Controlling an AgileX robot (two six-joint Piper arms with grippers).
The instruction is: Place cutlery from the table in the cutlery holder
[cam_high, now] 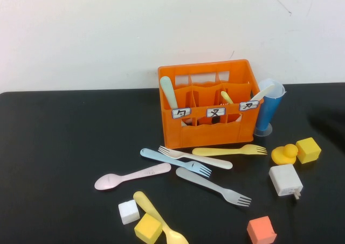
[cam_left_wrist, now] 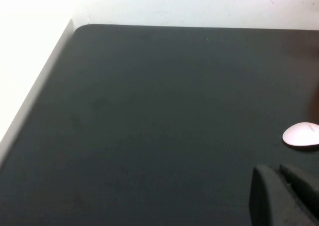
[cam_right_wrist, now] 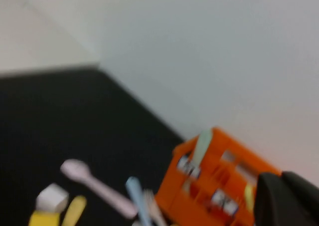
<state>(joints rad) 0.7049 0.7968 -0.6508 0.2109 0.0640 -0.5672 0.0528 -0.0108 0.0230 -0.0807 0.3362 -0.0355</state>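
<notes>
Above table point(cam_left_wrist: 149, 111): left tool point(cam_left_wrist: 286, 196), right tool point(cam_right_wrist: 286, 201) apparently raised.

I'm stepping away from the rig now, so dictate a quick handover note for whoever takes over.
Left gripper: only a dark tip in its wrist view, above bare table near the pink spoon; holds nothing visible.
Right gripper: a blurred dark edge in its wrist view, facing the cutlery holder.
Done: a mint green piece and a yellow piece stand in the holder.
Left on the table: pink spoon, light blue fork, cream fork, yellow fork, grey fork, yellow spoon.
</notes>
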